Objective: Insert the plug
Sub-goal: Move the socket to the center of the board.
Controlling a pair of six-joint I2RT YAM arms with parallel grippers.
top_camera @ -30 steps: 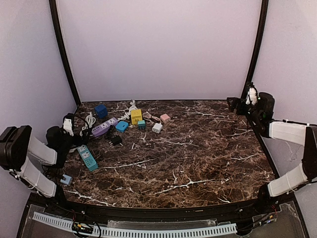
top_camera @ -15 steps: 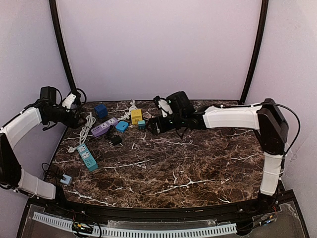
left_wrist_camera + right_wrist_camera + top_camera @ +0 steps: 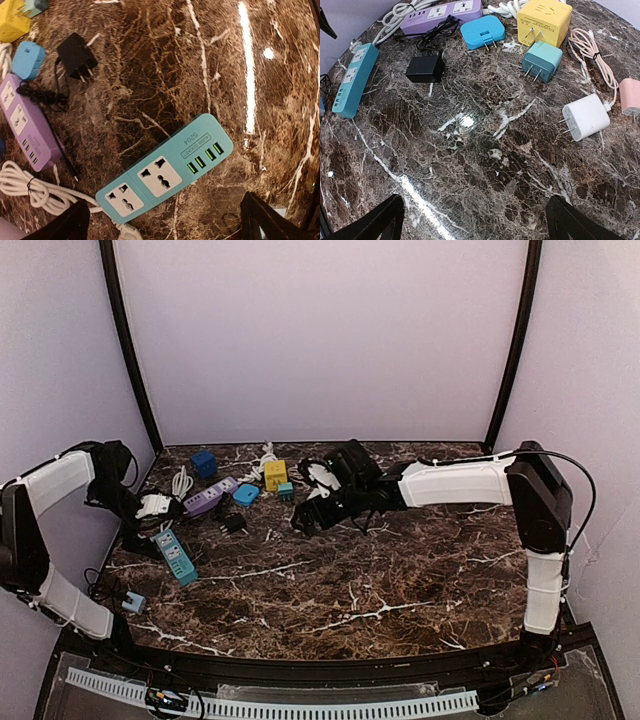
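We cannot tell which plug is meant. The black adapter (image 3: 425, 68) lies on its side on the desk (image 3: 400, 570) just beside the purple power strip (image 3: 437, 11), with the teal power strip (image 3: 167, 176) nearby. The white charger (image 3: 586, 116), teal charger (image 3: 541, 60) and blue adapter (image 3: 482, 31) lie loose farther right, all unplugged. Both sets of jaws stand wide open and hold nothing; the right jaws hang over bare marble near the chargers, the left jaws over the teal strip's sockets. The first risk, we judge, is picking a plug that does not suit the free sockets. The black adapter's thin cord (image 3: 437, 27) loops across the purple strip, so lifting the adapter could drag that strip or snag. The chargers lie low with their prongs level with the desk, so a grasp may slip or twist the prongs off line with the socket. The teal strip is unheld and looks light; pushing prongs in could shove or tip it unless the left jaws pin it, and pinning over a socket would block the way in.
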